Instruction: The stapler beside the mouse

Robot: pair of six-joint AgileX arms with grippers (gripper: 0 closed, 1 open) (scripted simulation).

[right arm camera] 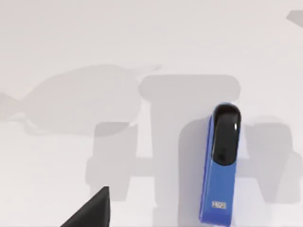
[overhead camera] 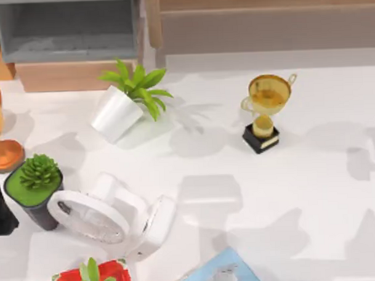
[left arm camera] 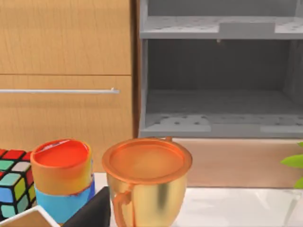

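White table point(overhead camera: 312, 191) spreads under us in the top view, with grey arm shadows across it. Wooden cabinet point(left arm camera: 66, 75) and grey shelf point(left arm camera: 218, 85) stand behind the table in the left wrist view. White fan point(overhead camera: 107, 214) lies tipped near the table's left. White pot point(overhead camera: 116, 113) with its green plant is tilted over, further back. Dark pot point(overhead camera: 34, 201) with a spiky plant sits just left of the fan. Gold trophy point(overhead camera: 265, 113) stands upright on a black base, right of centre. Copper cup point(left arm camera: 147, 182) is close in the left wrist view, cut off at the frame edge; an orange-topped can point(left arm camera: 62, 177) sits beside it, and a colour cube point(left arm camera: 13, 187) is half cropped. Red pot point(overhead camera: 94, 278) and a light-blue slab point(overhead camera: 220, 272) are cut off at the near edge; we can't make out what the slab is. Blue stapler point(right arm camera: 221, 165) lies flat on the table under our right wrist camera, black tip up-frame, its end cropped. Whether our grippers are clenched or released, we cannot tell.
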